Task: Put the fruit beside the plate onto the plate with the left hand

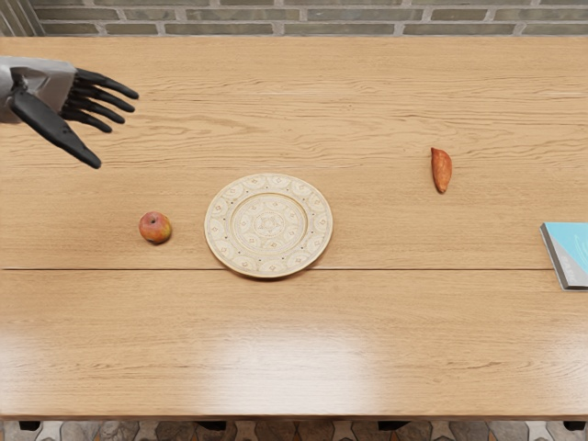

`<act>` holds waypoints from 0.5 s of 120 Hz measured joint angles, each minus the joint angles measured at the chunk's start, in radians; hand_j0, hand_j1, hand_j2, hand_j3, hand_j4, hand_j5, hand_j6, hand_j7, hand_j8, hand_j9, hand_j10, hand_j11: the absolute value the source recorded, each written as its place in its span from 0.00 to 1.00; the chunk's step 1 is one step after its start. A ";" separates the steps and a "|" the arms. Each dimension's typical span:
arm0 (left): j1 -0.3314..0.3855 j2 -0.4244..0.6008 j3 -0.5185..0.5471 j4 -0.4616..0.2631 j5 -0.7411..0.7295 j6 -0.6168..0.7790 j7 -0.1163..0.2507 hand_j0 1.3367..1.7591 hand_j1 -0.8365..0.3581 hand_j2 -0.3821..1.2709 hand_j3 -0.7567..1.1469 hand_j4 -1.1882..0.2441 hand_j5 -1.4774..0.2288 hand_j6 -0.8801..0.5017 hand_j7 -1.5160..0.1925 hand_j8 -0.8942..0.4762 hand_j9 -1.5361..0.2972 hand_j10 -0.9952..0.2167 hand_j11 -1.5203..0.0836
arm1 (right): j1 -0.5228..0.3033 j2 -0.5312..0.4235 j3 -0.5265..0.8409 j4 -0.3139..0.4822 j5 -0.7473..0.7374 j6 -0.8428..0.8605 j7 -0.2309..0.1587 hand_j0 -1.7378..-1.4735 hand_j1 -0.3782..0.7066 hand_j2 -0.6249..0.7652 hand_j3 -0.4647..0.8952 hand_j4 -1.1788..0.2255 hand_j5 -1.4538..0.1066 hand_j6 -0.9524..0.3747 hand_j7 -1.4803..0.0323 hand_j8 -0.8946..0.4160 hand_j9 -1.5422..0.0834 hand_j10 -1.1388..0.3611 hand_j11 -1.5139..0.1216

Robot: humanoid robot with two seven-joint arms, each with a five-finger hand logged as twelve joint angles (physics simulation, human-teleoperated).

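A small red-orange apple [155,227] lies on the wooden table just left of a round cream plate [268,225] with an embossed pattern; the two are apart, and the plate holds nothing. My left hand [84,108] comes in from the left edge, above and to the left of the apple and well away from it. Its dark fingers are spread and hold nothing. The right arm is out of view.
An orange sweet potato [442,170] lies at the right, beyond the plate. A light blue book [568,254] is cut off by the right edge. A brick wall runs behind the far edge of the table [294,349].
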 joint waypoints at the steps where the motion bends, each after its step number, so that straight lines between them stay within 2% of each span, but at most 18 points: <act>1: 0.000 -0.001 0.000 0.000 -0.001 0.000 0.000 0.76 0.74 0.26 0.40 0.65 0.67 0.45 0.69 0.46 0.66 0.61 0.74 | 0.000 0.000 0.000 0.000 0.000 0.000 0.000 0.30 0.07 0.44 0.34 0.81 0.90 0.69 0.95 0.65 0.92 0.74 0.90; 21: -0.002 -0.002 -0.003 0.002 -0.007 -0.002 0.000 0.76 0.74 0.26 0.40 0.65 0.67 0.45 0.69 0.46 0.66 0.61 0.74 | 0.000 0.000 0.000 0.000 0.000 0.000 0.000 0.30 0.07 0.44 0.34 0.81 0.90 0.69 0.95 0.65 0.92 0.74 0.90; 28: -0.008 -0.002 -0.003 -0.025 0.023 -0.002 0.000 0.76 0.74 0.26 0.40 0.65 0.67 0.45 0.69 0.47 0.66 0.61 0.74 | -0.002 0.000 0.000 0.000 0.000 0.000 0.000 0.30 0.07 0.44 0.34 0.81 0.90 0.69 0.95 0.65 0.92 0.74 0.90; 43: -0.008 -0.035 -0.002 -0.156 0.226 -0.002 0.000 0.76 0.74 0.26 0.40 0.65 0.67 0.45 0.69 0.46 0.66 0.61 0.74 | -0.004 0.000 0.000 0.000 0.000 0.000 0.000 0.30 0.07 0.44 0.34 0.81 0.90 0.69 0.95 0.65 0.92 0.74 0.90; 54: 0.000 -0.170 0.003 -0.214 0.471 -0.002 0.000 0.76 0.74 0.26 0.40 0.65 0.67 0.45 0.69 0.47 0.66 0.61 0.74 | -0.005 0.000 0.000 0.000 0.000 0.000 0.000 0.30 0.07 0.44 0.34 0.81 0.90 0.69 0.95 0.65 0.92 0.74 0.90; 60: 0.001 -0.200 0.028 -0.229 0.586 -0.002 0.000 0.76 0.74 0.26 0.40 0.65 0.67 0.45 0.69 0.46 0.66 0.61 0.74 | -0.005 0.000 0.000 0.000 0.000 0.000 0.000 0.30 0.07 0.44 0.34 0.81 0.90 0.69 0.95 0.65 0.92 0.74 0.90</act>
